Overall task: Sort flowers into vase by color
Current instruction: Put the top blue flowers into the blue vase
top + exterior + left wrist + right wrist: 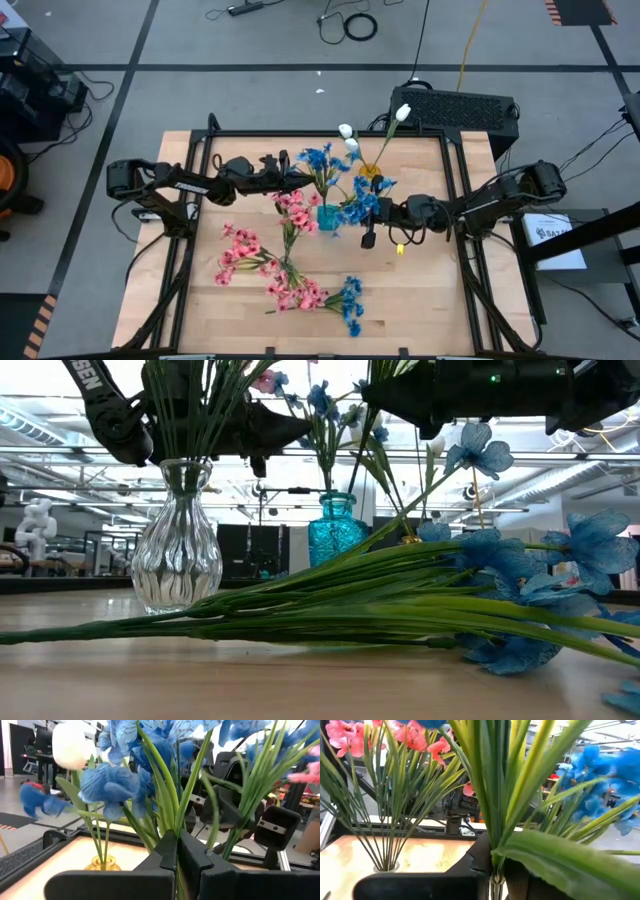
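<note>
From above I see both arms meeting over the middle of the counter (420,300). My left gripper (300,182) sits just beside the teal vase (328,215), its fingers (167,851) clamped on the green stems of a blue spray (120,780) that stands upright, blossoms up. My right gripper (385,212) is on the other side of that vase; its fingers (480,855) press against the stems of another blue flower bunch (605,780), also upright, though I cannot tell whether the grip is firm.

The space between the arms is crowded. The teal vase already carries blue blossoms, and close behind it a yellow vase (369,171) holds white buds (402,113) that lean toward the far edge of the counter. A clear glass vase (178,555) with pink flowers (293,212) stands just in front of the left gripper, its stems fanning up across the right wrist view.

Nearer the front edge, loose pink sprays (255,262) lie flat on the counter with one more blue spray (350,303). In the low view these lie with the long axis across the picture, stems to one side and blue blossoms to the other, blocking the lower part of the vases.
</note>
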Tool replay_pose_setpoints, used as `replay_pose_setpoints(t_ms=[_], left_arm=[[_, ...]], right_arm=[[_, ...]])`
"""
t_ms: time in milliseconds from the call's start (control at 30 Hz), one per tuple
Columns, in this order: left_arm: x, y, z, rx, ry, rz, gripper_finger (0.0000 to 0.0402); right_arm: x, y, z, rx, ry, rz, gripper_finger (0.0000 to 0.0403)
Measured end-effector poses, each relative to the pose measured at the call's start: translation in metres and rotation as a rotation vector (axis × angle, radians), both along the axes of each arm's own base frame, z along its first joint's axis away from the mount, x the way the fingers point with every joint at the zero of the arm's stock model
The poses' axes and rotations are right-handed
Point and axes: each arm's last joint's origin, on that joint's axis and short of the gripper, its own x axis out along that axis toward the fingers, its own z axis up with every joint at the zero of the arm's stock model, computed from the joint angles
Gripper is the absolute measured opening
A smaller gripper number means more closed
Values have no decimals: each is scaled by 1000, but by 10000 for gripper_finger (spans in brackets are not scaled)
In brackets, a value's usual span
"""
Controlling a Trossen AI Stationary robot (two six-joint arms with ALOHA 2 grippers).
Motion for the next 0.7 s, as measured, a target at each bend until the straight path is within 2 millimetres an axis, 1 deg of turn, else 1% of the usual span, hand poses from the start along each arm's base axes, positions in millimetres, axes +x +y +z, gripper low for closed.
replay_pose_setpoints(t_ms=[167, 333, 700], left_arm=[[0, 0, 0, 1, -3, 1, 7], [0, 0, 0, 2, -4, 1, 7], [0, 0, 1, 4, -4, 2, 7]], right_arm=[[0, -3, 0, 31, -5, -12, 53], [1, -5, -2, 39, 16, -18, 85], [0, -5, -2, 83, 16, -14, 184]])
